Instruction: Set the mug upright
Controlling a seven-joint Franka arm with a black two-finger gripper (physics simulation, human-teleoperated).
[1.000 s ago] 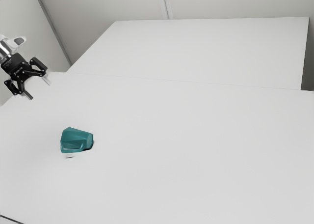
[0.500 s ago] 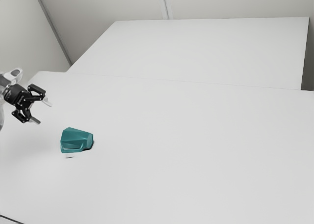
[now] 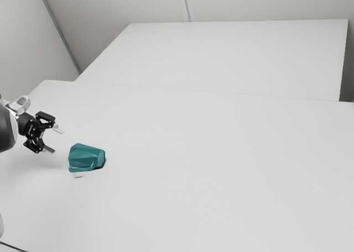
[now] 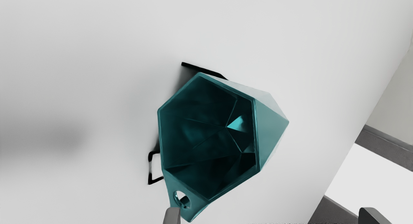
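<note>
My black gripper (image 3: 57,140) is at the exterior view's left, above the white table and a short way from the mug, its two fingers wide apart with nothing between them. The teal faceted mug (image 3: 86,157) lies on its side on the table. In the wrist view the open mouth of the mug (image 4: 206,133) faces the camera, and its handle with a round hole reaches down beside one fingertip of the gripper (image 4: 266,216). Whether that finger touches the handle, I cannot tell.
The white table (image 3: 193,169) extends around the mug. Behind it, a second white surface (image 3: 238,58) stands toward the back wall. In the wrist view the table's edge runs past the mug, with grey floor strips (image 4: 387,143) beyond.
My gripper has come down and toward the mug, moving slightly to the exterior view's right, and more of the arm shows at the left edge. The mug has stayed where it was.
</note>
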